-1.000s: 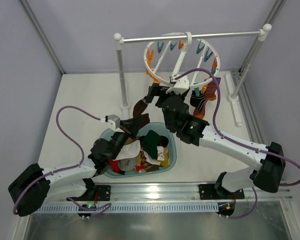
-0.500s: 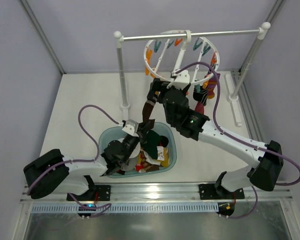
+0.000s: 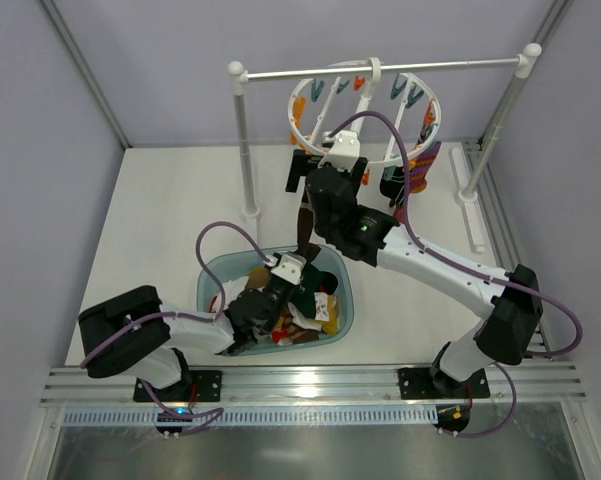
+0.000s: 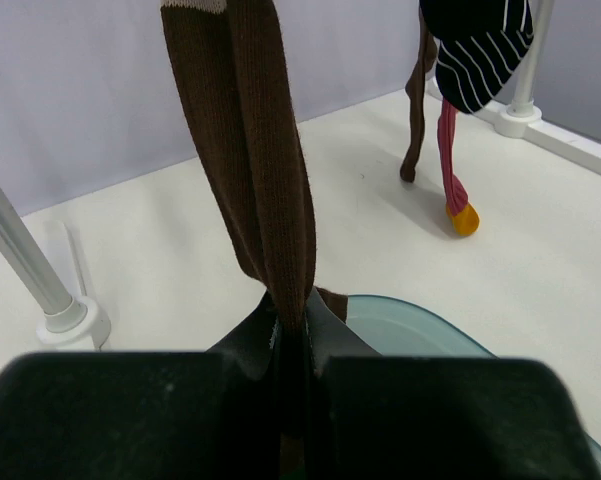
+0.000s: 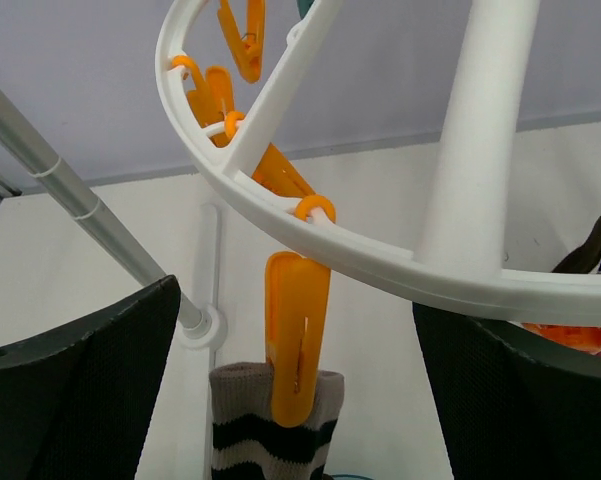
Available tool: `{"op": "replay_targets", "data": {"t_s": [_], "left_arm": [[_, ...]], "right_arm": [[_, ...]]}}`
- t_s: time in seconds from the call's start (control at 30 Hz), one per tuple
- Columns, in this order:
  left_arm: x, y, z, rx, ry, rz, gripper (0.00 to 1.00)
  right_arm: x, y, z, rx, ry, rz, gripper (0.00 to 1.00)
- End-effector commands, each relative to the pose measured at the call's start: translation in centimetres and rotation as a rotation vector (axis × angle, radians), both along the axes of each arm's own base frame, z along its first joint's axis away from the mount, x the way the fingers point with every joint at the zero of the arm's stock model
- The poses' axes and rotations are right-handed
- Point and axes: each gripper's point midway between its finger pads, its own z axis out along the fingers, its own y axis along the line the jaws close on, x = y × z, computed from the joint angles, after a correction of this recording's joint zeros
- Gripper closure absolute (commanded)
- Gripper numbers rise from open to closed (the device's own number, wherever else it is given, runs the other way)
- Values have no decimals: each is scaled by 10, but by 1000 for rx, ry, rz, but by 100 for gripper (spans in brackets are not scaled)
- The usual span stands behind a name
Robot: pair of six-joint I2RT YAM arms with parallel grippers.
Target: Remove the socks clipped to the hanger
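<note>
- The left gripper (image 4: 290, 350) is clamped tight on the lower end of a brown sock (image 4: 242, 150), low over the far rim of a teal tub (image 3: 202, 283) near the middle of the table (image 3: 170, 200).
- The brown sock rises taut from those fingers, up and away, and its top leaves the left wrist view.
- The right gripper (image 5: 298, 390) is spread wide just under the near left rim of the white ring hanger (image 5: 310, 230).
- Between its fingers (image 5: 80, 400) hangs an orange clip (image 5: 298, 335), with neither finger touching it.
- That clip bites a tan cuff with dark stripes (image 5: 275, 440). I cannot tell whether it belongs to the brown sock.
- The hanger hooks on the rail of a white two-post stand (image 3: 242, 140) at the far side.
- On its right side hang a black sock with thin stripes (image 4: 480, 50), a purple-red sock with an orange toe (image 4: 450, 170) and a dark brown sock (image 4: 417, 120).
- More socks (image 3: 305, 305) lie heaped in the tub.
</note>
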Motion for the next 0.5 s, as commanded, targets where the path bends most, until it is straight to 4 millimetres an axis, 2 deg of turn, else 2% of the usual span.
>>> {"op": "replay_targets", "data": {"t_s": [0.0, 0.2, 0.37, 0.43, 0.47], "left_arm": [[-5, 8, 49, -174, -115, 34, 100], [-10, 11, 53, -190, -109, 31, 100], [-18, 5, 53, -184, -122, -12, 100], [-19, 3, 53, -177, -125, -13, 100], [-19, 1, 51, -169, -123, -12, 100]], "right_arm": [[6, -10, 30, 40, -53, -48, 4], [7, -11, 21, 59, -43, -24, 4], [12, -16, 25, 44, -53, -76, 4], [14, -20, 22, 29, -51, -111, 9], [15, -22, 23, 25, -53, -122, 15]]}}
